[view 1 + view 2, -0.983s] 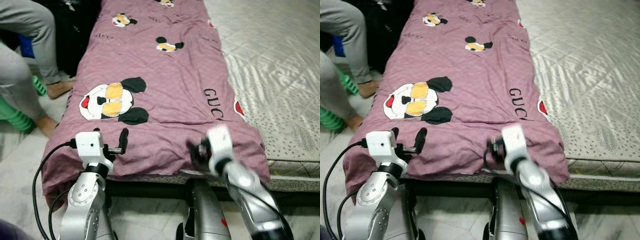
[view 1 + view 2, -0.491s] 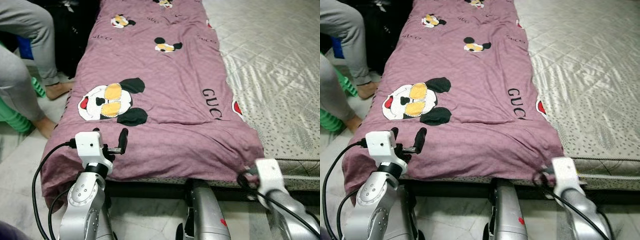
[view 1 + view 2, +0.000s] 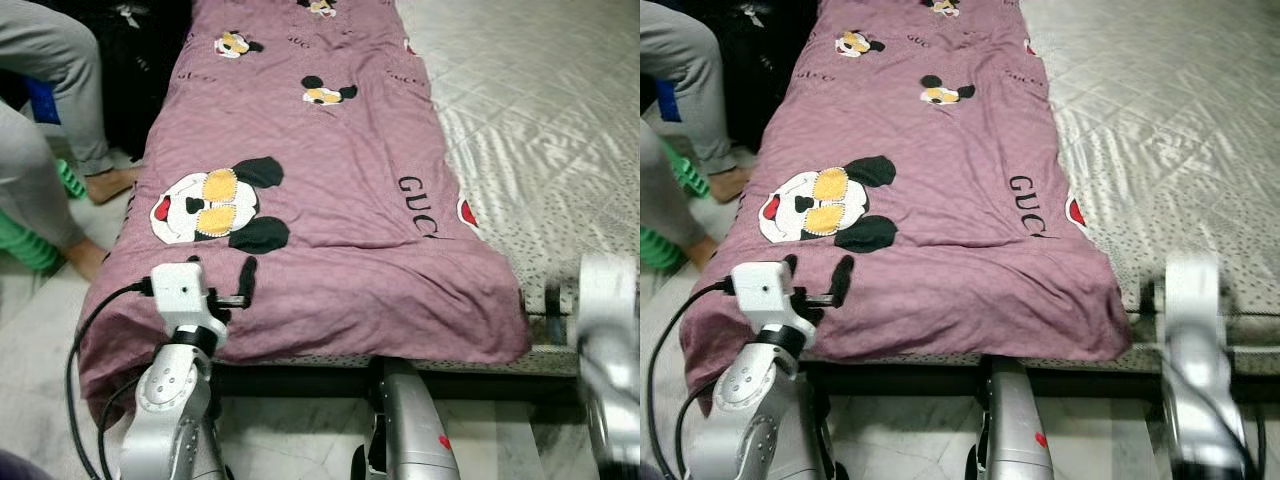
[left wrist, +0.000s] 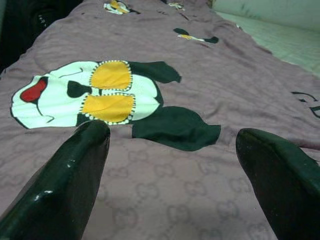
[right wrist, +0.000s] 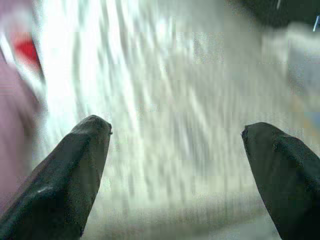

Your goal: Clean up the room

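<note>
Since a second ago my right gripper (image 3: 600,290) has swung off the near hem of the mauve cartoon-mouse-print blanket (image 3: 310,180) and out past its right corner, blurred, beside the pale quilted mattress (image 3: 540,120); my left gripper (image 3: 222,275) has not shifted. From the head views, I see the blanket spread flat along the left strip of the bed, its near edge drooping over the mattress end, with a person's grey-trousered legs (image 3: 50,130) just beside the bed. At the left wrist, both fingers (image 4: 70,185) stand wide apart, low over the cloth near the big mouse face. At the right wrist, the fingers (image 5: 75,175) are likewise spread over streaky pale quilting, holding nothing. I judge the blanket soft, light and limp; it will sag, so I'd pinch both near corners at the hem.
</note>
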Motion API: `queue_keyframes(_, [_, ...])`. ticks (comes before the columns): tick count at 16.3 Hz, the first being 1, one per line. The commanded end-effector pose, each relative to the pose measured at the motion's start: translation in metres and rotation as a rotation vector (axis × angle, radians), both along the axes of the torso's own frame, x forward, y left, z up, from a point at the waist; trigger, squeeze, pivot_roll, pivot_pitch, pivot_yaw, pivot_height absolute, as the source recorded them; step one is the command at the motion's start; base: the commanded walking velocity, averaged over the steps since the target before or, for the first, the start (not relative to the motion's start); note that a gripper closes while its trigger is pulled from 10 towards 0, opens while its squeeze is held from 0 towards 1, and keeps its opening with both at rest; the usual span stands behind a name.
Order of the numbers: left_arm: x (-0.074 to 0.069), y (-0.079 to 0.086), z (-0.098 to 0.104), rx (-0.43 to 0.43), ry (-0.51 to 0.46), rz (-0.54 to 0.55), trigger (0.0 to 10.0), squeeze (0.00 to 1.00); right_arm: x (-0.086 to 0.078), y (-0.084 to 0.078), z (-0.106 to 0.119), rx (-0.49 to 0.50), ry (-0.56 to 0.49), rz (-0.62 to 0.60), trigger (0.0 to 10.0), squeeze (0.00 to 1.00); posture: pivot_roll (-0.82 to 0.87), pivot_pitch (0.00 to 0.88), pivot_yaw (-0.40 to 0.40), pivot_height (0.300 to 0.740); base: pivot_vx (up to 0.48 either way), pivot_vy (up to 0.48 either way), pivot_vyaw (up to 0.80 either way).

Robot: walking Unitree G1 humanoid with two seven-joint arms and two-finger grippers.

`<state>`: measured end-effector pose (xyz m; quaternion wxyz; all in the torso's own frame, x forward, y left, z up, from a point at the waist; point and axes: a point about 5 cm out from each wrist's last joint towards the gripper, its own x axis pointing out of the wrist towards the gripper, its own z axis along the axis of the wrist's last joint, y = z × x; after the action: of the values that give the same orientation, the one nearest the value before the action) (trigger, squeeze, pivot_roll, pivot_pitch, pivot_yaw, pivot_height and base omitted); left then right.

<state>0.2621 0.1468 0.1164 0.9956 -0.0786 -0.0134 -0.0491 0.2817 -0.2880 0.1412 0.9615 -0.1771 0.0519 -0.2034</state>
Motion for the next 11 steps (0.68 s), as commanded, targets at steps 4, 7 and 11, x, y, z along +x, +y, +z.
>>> queue_keyframes(4, [-0.002, 0.004, 0.001, 0.014, 0.003, 0.013, 10.0, 0.00, 0.032, 0.059, 0.028, 0.160, -0.162, 0.232, 10.0, 1.00, -0.01, 0.138, -0.041, 0.501, 0.000, 0.000, 0.00])
queue_keyframes(7, [0.002, 0.002, 0.006, 0.011, -0.011, 0.009, 10.0, 0.00, 0.044, 0.127, -0.013, 0.259, 0.053, 0.523, 10.0, 0.95, 0.03, 0.150, -0.040, 0.501, 0.000, 0.000, 0.00])
queue_keyframes(11, [0.004, 0.000, 0.010, 0.007, -0.023, 0.001, 10.0, 0.00, 0.065, 0.194, -0.037, 0.443, 0.207, 0.583, 10.0, 0.95, 0.05, 0.160, -0.036, 0.501, 0.000, 0.000, 0.00])
